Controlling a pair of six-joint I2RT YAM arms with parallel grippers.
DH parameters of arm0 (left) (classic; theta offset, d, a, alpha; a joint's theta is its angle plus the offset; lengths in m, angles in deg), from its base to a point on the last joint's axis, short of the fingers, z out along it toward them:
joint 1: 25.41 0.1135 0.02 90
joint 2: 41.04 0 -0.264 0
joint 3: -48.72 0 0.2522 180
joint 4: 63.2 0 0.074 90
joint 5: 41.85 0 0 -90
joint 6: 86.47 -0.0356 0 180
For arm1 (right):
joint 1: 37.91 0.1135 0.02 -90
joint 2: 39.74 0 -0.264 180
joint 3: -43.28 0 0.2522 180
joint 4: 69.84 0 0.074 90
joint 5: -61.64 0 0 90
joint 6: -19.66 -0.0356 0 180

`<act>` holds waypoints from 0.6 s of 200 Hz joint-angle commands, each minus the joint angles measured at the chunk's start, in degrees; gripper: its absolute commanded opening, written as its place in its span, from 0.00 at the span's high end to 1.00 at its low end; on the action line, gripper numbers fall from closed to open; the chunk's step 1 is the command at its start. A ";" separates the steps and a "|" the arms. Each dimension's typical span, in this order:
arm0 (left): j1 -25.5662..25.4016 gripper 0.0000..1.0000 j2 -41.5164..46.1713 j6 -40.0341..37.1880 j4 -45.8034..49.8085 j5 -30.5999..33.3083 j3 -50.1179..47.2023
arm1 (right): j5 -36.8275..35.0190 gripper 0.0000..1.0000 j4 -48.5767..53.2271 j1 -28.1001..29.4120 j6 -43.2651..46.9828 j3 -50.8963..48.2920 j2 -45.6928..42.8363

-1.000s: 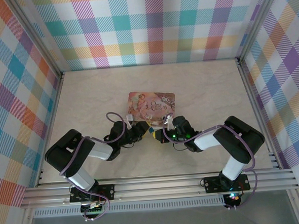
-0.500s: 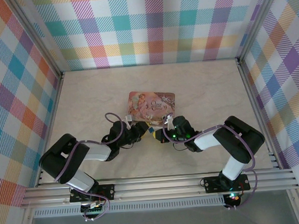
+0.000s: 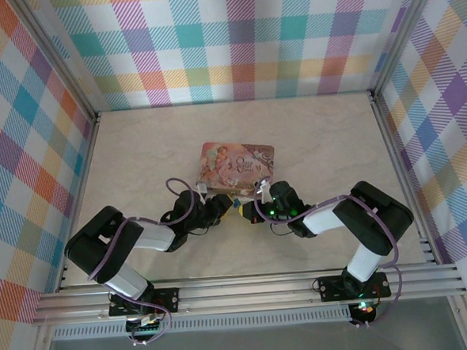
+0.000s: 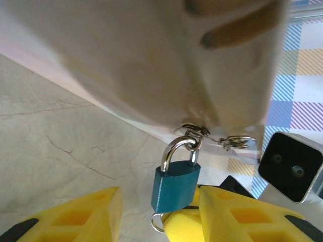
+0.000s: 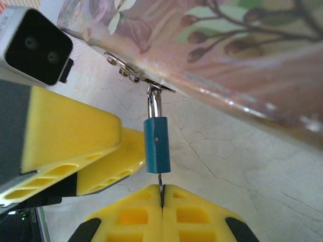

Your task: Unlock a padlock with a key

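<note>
Right claw is fully closed, pinching the key. Only a thin sliver of blade shows, running up into the bottom of the padlock.

Left claw is part open, with its fingers either side of the padlock. There's a clear gap on one side; the other is too tight to say if it touches. It isn't clamping the lock.

Padlock has a blue body and hangs upright off the latch on the near edge of the pink tin. Both legs of the shackle sit down in the body.

No brand or marking is readable on the body, just a small dot on one narrow side. The tin lid has script lettering in the top view, reading "Once Upon a Time".

Room: the claws meet nose to nose just in front of the tin's near edge, mid-table. There's bare table left, right and behind the tin up to the checked walls. A metal rail runs along the near edge.
</note>
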 commanded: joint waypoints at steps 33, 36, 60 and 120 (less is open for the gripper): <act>-1.21 0.56 -4.19 2.09 -7.70 -1.01 1.18 | 1.61 1.00 -0.13 0.24 -0.55 1.00 -0.12; -1.25 0.56 -4.33 2.14 -7.81 -1.00 1.22 | 1.66 1.00 -0.13 0.24 -0.51 1.01 -0.12; -1.70 0.56 -5.34 2.56 -8.85 -0.31 1.65 | 1.78 1.00 -0.22 0.24 -0.68 1.06 -0.17; -2.46 0.62 -6.72 3.45 -10.32 0.91 2.79 | 2.06 1.00 -0.57 0.24 -1.21 0.84 -0.34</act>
